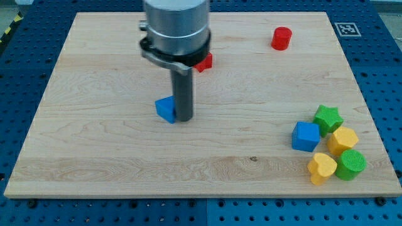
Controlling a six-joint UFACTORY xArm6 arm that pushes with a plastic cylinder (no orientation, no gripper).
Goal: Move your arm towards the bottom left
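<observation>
Our arm (pixel 175 28) is cut off by the view's top edge. Its housing hides most of a red block (pixel 204 61) at its four o'clock, so we cannot tell that block's shape. The rod covers the right part of a small blue block (pixel 166 108), at nine o'clock from my tip (pixel 183 118).

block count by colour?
Red: 2, cylinder, and one partly hidden behind the arm
Blue: 2, one at my tip, cube
Green: 2, star, cylinder
Yellow: 2, hexagon, heart
Total: 8
</observation>
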